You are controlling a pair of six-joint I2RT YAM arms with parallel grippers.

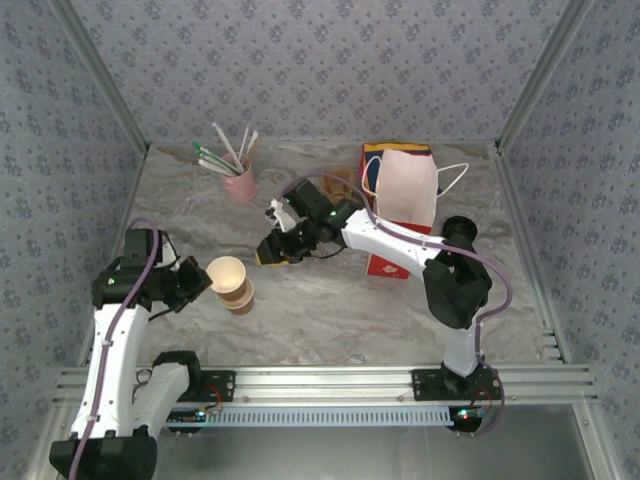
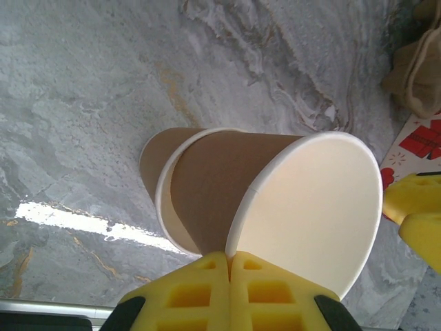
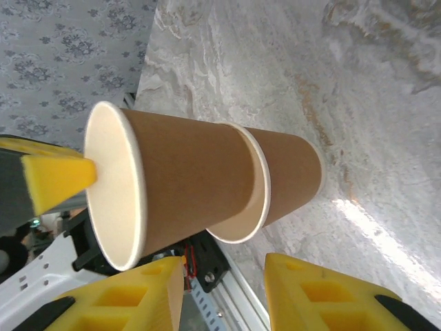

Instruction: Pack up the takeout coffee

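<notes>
Two lidless tan paper cups stand nested on the marble table. The upper cup [image 1: 227,273] [image 2: 275,200] [image 3: 186,179] has a cream-white inside and sits partly raised out of the lower cup [image 1: 241,299] [image 2: 153,162] [image 3: 293,176]. My left gripper [image 1: 200,281] [image 2: 229,256] is shut on the upper cup's rim, one finger [image 3: 58,179] inside it. My right gripper [image 1: 270,250] [image 3: 224,265] is open just beside the two cups, with nothing between its fingers. The takeout coffee is out of view.
A pink cup of straws [image 1: 238,180] stands at the back left. A white paper bag with handles [image 1: 408,190] rests on a red box [image 1: 392,262] at the back right. A metal rail [image 1: 330,380] runs along the near edge.
</notes>
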